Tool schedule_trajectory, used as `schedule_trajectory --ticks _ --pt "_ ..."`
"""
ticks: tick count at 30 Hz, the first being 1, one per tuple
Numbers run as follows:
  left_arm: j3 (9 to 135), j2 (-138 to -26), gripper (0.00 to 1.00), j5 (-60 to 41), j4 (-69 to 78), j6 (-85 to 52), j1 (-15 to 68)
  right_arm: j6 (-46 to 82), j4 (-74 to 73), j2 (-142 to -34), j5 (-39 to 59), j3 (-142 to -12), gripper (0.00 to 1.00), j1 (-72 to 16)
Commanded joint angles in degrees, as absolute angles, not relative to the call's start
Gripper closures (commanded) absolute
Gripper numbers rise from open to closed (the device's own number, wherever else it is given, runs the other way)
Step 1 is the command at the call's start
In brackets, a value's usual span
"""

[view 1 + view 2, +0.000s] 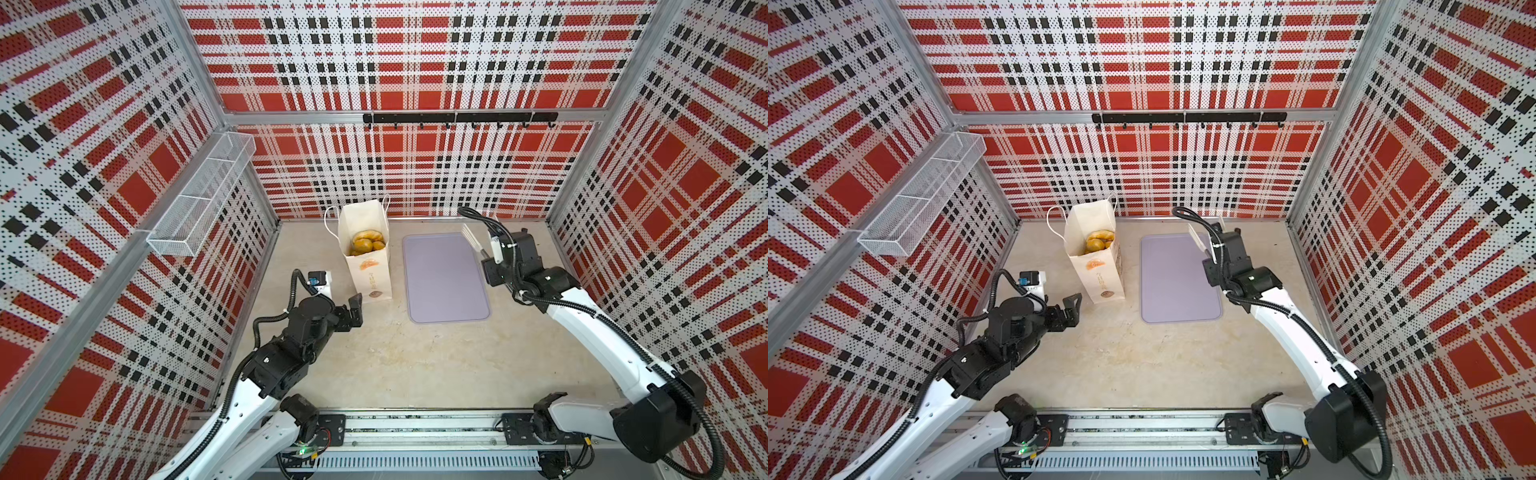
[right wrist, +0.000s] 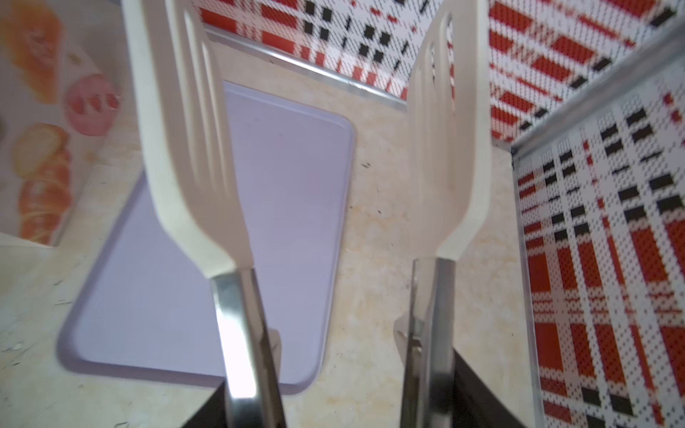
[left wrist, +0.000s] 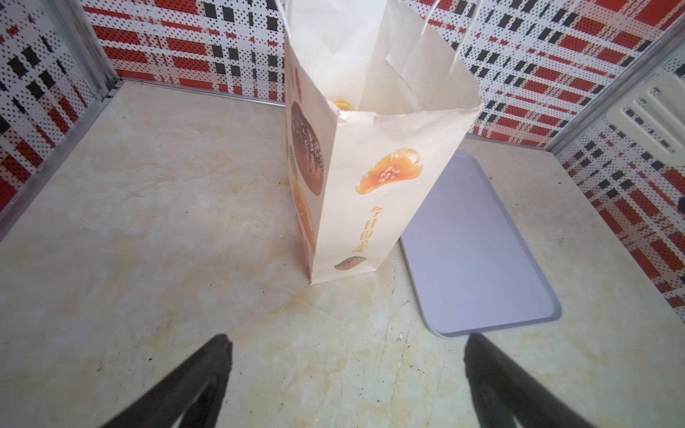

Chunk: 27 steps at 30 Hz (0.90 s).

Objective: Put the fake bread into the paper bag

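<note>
Directly ahead of the left claw point(image 1: 1072, 301), the paper bag point(image 1: 370, 272) stands upright on the table point(image 1: 415, 365), mouth open. The claw's fingertips are level with the bag's upper part but not touching it. The fake bread point(image 1: 366, 243) lies inside the bag, and several golden pieces show through the mouth in both top views; how many cannot be told.

Left arm: it reaches forward from the front rail point(image 1: 415, 432) with the elbow bent and the wrist high over the table. The claw points towards the bag, its two black fingers point(image 3: 218, 355) spread wide with nothing between them.

Right arm: it is stretched far forward with the wrist cocked and lifted off the table. The right claw point(image 1: 491, 266) is clamped on the steel shanks of a pair of tongs point(image 2: 185, 148). The tongs' cream slotted blades stand apart with nothing gripped, and they point towards the back wall.

The lilac tray point(image 1: 444, 278) lies flat beneath and to the bag side of the right claw. One blade is over its far corner. The bag stands beyond the tray from this claw, just beside the tray's edge.
</note>
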<state>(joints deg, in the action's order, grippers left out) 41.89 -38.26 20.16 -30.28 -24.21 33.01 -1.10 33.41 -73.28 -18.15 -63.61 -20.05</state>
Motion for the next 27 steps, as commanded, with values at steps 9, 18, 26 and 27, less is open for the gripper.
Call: schedule_trajectory --ticks 9,18,26,27 --pt "38.0 -37.5 0.01 28.5 -30.3 -27.6 29.8 5.6 22.4 -82.9 -8.7 -53.8 0.36 -6.6" --pt "36.3 -37.4 0.01 26.1 -28.9 -28.3 28.0 6.5 19.5 -93.1 -7.6 -55.2 0.36 -4.4" --pt "35.5 -38.5 0.01 26.0 -27.9 -28.5 26.6 5.9 20.6 -99.9 -6.8 -59.0 0.35 -4.1" --pt "35.3 -38.4 0.01 26.7 -27.9 -28.8 26.4 5.8 20.8 -100.0 -6.9 -59.0 0.34 -4.2"
